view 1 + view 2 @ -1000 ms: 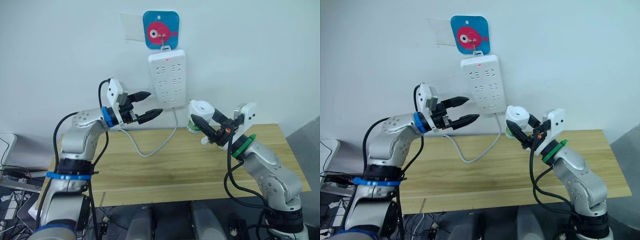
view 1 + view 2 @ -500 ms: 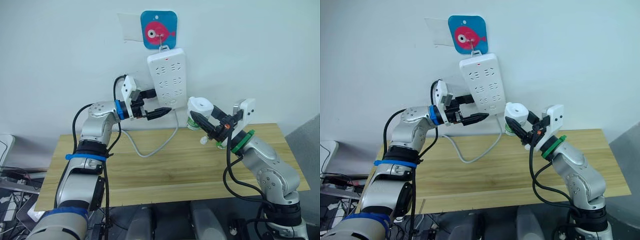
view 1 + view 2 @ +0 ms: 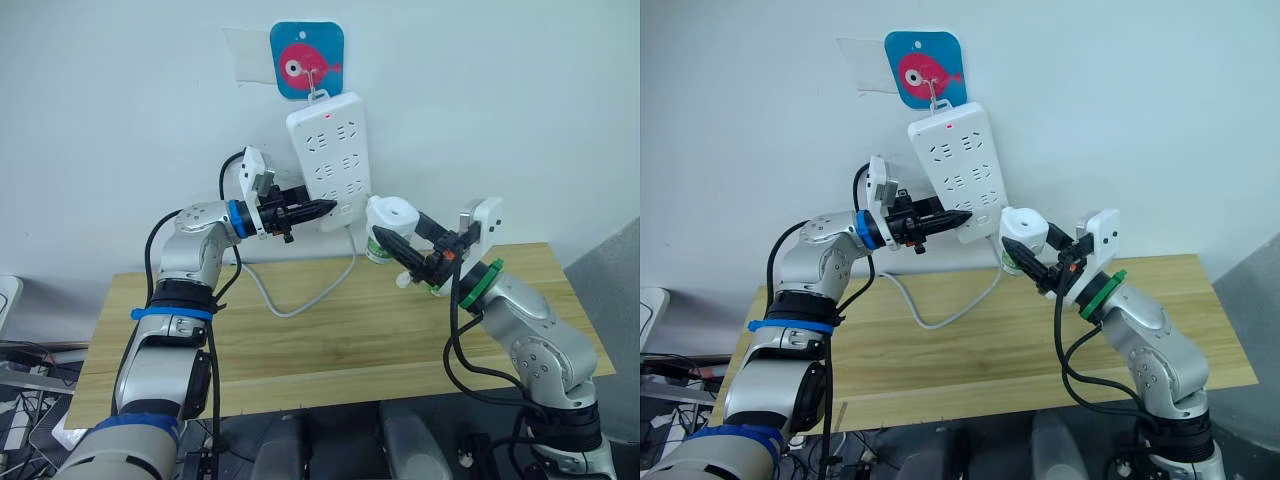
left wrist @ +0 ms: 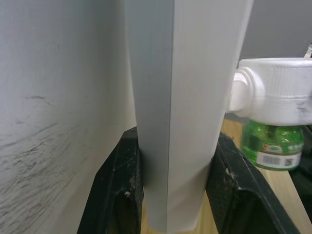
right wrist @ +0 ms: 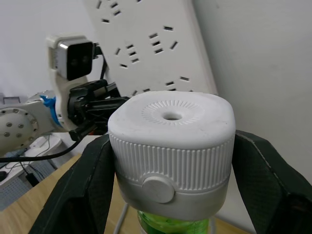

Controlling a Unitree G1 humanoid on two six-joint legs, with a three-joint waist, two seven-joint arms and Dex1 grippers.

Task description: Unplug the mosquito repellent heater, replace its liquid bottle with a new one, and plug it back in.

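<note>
The mosquito repellent heater (image 3: 392,213), a white domed unit with a green liquid bottle (image 3: 378,248) under it, hangs in the air above the table's back edge. My right gripper (image 3: 396,230) is shut on it, one finger (image 5: 80,190) on each side of its ribbed body. The heater sits just right of the power strip's lower end. My left gripper (image 3: 322,208) is shut on the left edge of the white power strip (image 3: 328,160); its pads (image 4: 119,195) press both faces of the strip (image 4: 180,97).
The power strip hangs tilted from a hook on a blue fish plaque (image 3: 306,60) on the wall. Its white cable (image 3: 300,300) loops down onto the wooden table (image 3: 330,340).
My left gripper has reached the strip's left edge and closed on it. The strip now hangs tilted. The right gripper still holds the heater in about the same place, close to the strip.
</note>
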